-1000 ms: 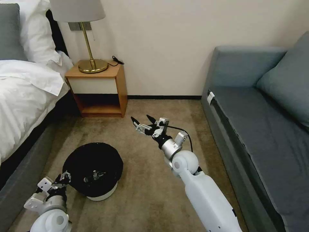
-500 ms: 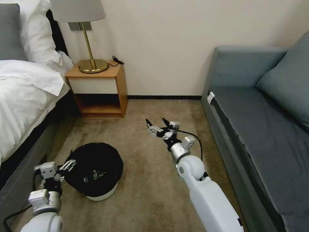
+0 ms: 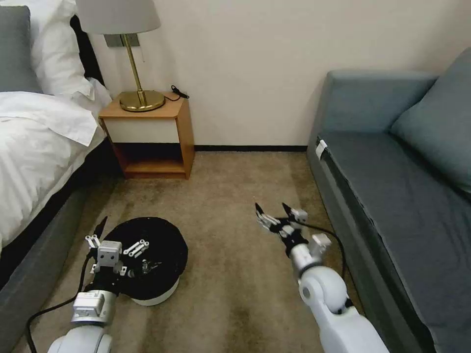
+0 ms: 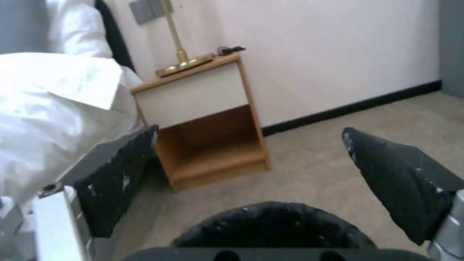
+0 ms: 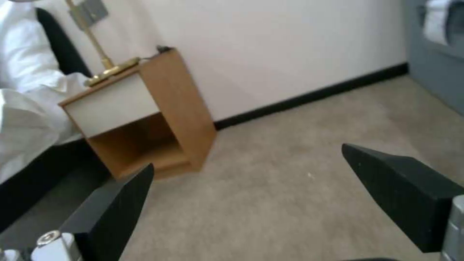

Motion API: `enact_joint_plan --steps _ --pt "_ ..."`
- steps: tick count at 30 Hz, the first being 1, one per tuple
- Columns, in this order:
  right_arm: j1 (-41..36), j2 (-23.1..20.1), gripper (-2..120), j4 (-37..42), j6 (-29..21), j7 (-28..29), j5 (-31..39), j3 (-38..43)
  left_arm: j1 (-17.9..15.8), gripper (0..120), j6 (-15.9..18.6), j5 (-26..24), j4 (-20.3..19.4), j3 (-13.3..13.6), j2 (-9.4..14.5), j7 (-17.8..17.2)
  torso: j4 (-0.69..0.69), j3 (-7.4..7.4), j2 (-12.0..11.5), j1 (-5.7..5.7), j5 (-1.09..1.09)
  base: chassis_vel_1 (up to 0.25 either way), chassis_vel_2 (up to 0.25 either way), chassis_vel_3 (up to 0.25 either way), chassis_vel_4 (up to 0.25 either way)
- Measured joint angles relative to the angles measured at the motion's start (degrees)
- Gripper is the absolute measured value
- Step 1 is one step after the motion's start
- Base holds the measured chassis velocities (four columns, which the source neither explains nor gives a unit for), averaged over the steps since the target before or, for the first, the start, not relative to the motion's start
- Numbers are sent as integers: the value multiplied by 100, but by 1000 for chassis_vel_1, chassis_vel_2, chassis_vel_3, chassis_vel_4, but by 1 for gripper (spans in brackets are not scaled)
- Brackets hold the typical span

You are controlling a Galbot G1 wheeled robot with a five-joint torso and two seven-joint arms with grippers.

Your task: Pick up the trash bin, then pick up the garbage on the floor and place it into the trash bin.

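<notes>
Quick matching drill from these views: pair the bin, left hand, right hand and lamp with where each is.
Things:
1. bin
2. left hand
3. right hand
4. lamp

Places:
A. open, over bare carpet near the sofa
B. on the nightstand
C. on the floor beside the bed
D. open, over the bin's near-left rim

Pairs: 1-C, 2-D, 3-A, 4-B

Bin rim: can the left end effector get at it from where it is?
Probably yes. The left end effector is open at the bin's bed-side rim, with nothing between them.
</notes>
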Motion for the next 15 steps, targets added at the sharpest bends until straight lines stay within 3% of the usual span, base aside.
enact_joint_plan --steps 15 --pt "-176 89 100 83 0 19 -35 85 12 100 -24 25 59 72 -6 -48 1 1 0 0 0 0 0 0 0"
